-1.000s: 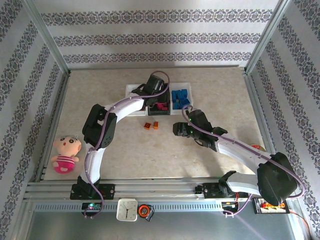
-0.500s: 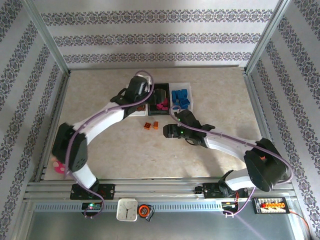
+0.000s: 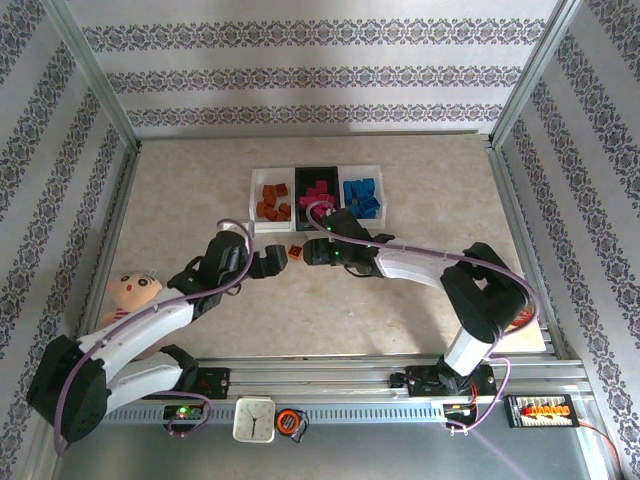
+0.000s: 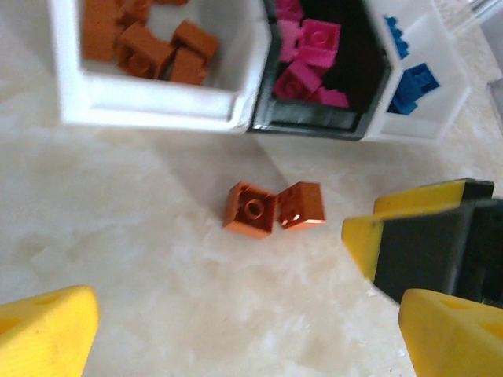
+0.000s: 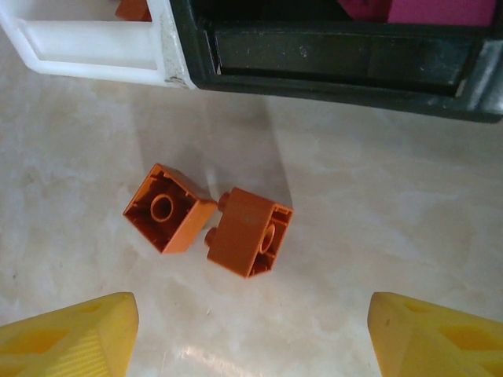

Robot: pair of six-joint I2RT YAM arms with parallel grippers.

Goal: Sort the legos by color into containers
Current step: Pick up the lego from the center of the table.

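Observation:
Two orange-brown legos (image 5: 167,207) (image 5: 247,232) lie touching on the table just in front of the containers. My right gripper (image 5: 253,334) hangs open above them, its yellow fingertips wide on either side. My left gripper (image 4: 251,334) is open too, farther back from the same pair (image 4: 251,209). The right gripper's yellow and black fingers (image 4: 428,243) show at the right of the left wrist view. From above, both grippers (image 3: 272,262) (image 3: 312,252) flank the bricks (image 3: 297,250). The left white bin (image 3: 254,190) holds orange bricks, the black bin (image 3: 300,200) pink ones, the right white bin (image 3: 381,190) blue ones.
A doll (image 3: 130,290) with a pink body lies at the near left, partly behind my left arm. Metal frame rails border the table. A small clock (image 3: 254,420) and a tape measure (image 3: 291,421) sit on the front rail.
My left arm has pulled back from over the bins to the near left, and its jaws have opened. My right gripper has slid left to above the two orange bricks.

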